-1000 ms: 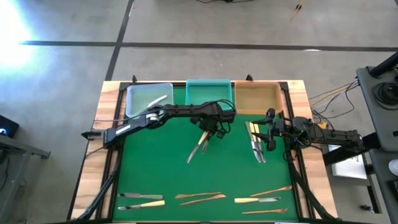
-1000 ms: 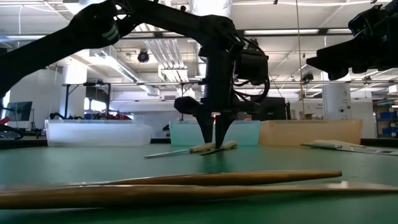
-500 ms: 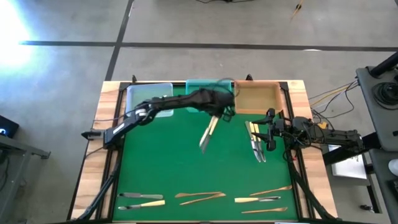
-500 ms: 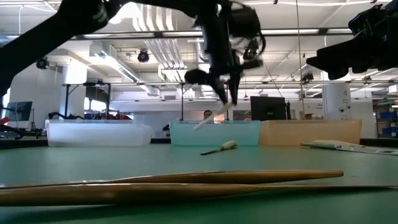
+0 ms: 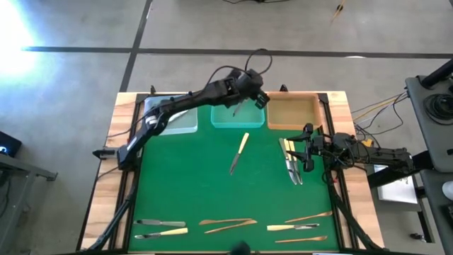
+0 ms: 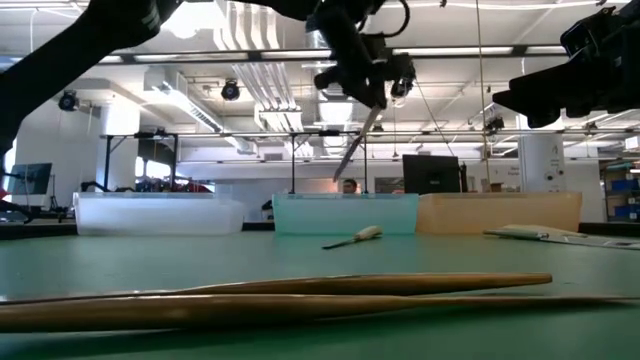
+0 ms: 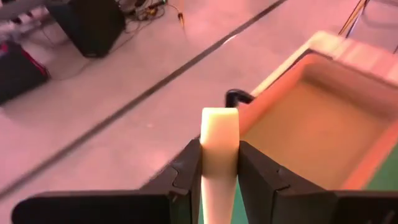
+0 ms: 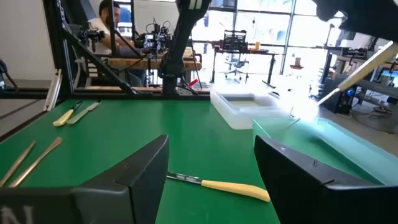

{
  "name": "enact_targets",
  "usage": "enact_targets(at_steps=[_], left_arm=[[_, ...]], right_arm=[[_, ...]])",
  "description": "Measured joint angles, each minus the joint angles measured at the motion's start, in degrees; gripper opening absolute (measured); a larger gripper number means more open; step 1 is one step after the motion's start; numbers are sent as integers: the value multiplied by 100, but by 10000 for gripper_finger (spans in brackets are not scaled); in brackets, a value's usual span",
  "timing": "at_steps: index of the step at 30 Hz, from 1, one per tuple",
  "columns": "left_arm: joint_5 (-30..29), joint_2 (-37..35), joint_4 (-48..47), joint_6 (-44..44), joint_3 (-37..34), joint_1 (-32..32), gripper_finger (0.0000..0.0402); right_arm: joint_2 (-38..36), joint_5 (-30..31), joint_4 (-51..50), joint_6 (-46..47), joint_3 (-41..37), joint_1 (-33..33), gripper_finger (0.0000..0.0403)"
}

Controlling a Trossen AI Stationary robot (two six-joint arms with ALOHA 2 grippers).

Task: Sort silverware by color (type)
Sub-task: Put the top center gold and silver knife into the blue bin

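Green-topped desk (image 5: pixel 191 184) in a workshop hall, three trays along its far edge. Left end effector (image 5: pixel 244 99) raised over the teal tray (image 5: pixel 238 117), clamped on a cream-handled utensil (image 6: pixel 357 147) hanging tilted, probably so it drops into that middle bin. Tan tray (image 5: pixel 291 113) just beside, clear tray (image 5: pixel 170 113) on the other side. Another cream-handled knife (image 5: pixel 239 152) lying mid-desk, unsorted. Right end effector (image 5: pixel 308 152) spread wide, empty, raised near a small cluster of silverware (image 5: pixel 290 164). More silverware lined along the near edge (image 5: pixel 226 225), awaiting sorting.

Robotics lab: exposed ceiling ducts (image 6: pixel 250 45), equipment-laden workbenches (image 8: pixel 155 62).
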Motion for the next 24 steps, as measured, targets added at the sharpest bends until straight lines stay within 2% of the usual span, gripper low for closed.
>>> enact_targets(at_steps=[5,9,13,17,24], left_arm=[[89,27,-576,783,-5,244,63],[466,210,-1052,1033,-48,367,63],[953,404,-1063,1177,-60,425,63],[1008,660,-1104,1349,-58,432,63],[1434,737,-1385,1087,-58,440,126]], right_arm=[[0,-2,6,0,0,0,231],[0,-2,11,-2,0,0,231],[0,0,13,0,0,0,231],[0,0,13,0,1,0,231],[0,0,15,-2,2,0,231]])
